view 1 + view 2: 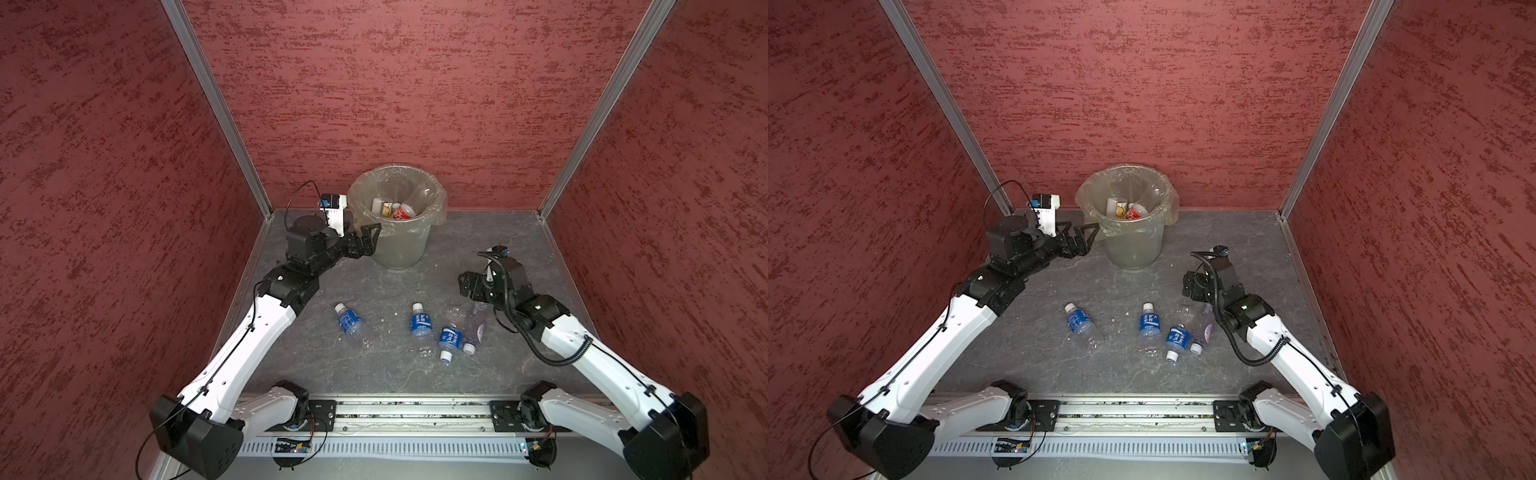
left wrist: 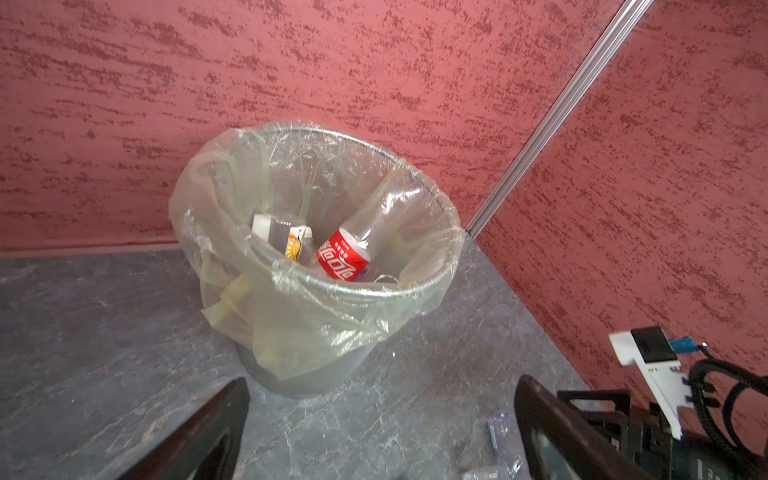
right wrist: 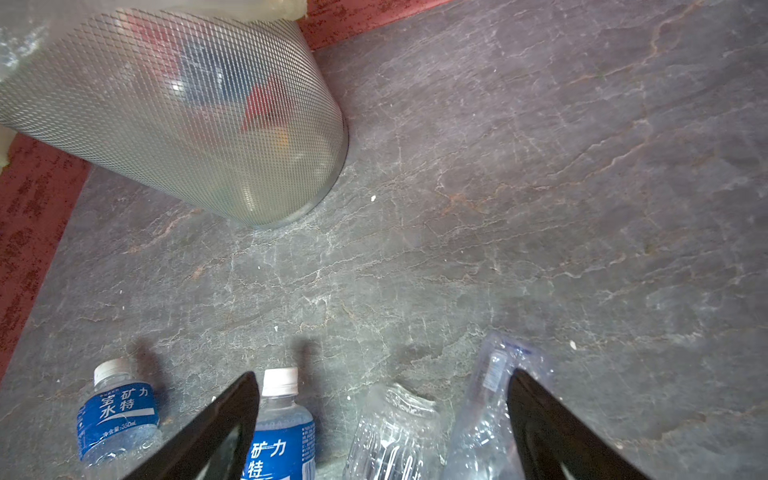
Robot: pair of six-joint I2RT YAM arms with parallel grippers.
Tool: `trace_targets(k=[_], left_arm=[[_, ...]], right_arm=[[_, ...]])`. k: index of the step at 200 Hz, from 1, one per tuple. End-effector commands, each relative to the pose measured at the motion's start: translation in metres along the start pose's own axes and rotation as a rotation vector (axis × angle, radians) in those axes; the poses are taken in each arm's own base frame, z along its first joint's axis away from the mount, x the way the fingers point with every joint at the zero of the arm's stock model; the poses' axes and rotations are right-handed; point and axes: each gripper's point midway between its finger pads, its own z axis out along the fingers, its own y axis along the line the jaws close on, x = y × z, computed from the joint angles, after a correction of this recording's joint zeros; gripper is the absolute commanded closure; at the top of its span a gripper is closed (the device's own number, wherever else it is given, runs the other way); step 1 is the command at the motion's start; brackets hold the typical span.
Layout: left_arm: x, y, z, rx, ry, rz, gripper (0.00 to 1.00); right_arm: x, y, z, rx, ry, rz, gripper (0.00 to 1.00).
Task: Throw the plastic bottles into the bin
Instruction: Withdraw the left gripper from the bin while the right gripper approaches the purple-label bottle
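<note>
Grey stone-patterned desk point(image 1: 478, 257), and at its far edge the round metal-mesh bin point(image 1: 397, 249) with its translucent yellowish bag stands upright. Left fingers point(image 2: 552, 440) gape wide and empty just beside the bin. Right fingers point(image 3: 216, 428) are spread wide too, holding nothing, close to the lying bottles. Mid-desk lie three blue-labelled plastic bottles point(image 1: 351, 326) point(image 1: 420, 328) point(image 1: 451, 338) and one clear purple-labelled bottle point(image 1: 477, 328). A red-labelled bottle point(image 2: 345, 257) is inside the bin.

Grey veined tabletop point(image 1: 449, 245), seen in both top views. A bag-lined bin point(image 1: 397, 249) is stood at the far edge, near the middle. Laid flat nearer are a left bottle point(image 1: 351, 324), set apart, then a middle bottle point(image 1: 420, 326), a third bottle point(image 1: 451, 337) and a clear bottle point(image 1: 476, 326), clustered rightwards.
</note>
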Motion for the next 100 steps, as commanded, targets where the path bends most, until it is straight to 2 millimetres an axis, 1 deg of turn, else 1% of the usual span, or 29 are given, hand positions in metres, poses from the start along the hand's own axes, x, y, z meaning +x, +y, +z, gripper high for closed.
trace_targets(k=[1, 49, 100], left_arm=[[0.018, -0.002, -0.008, 0.006, 0.042, -0.008, 0.01], [0.051, -0.005, -0.019, 0.033, 0.107, -0.018, 0.01], [0.084, -0.002, -0.019, 0.036, 0.170, -0.050, 0.01]], right_arm=[[0.012, -0.017, 0.004, 0.076, 0.023, 0.042, 0.06], [0.030, -0.031, 0.006, 0.125, 0.064, 0.094, 0.08], [0.055, -0.044, 0.009, 0.152, 0.117, 0.149, 0.13]])
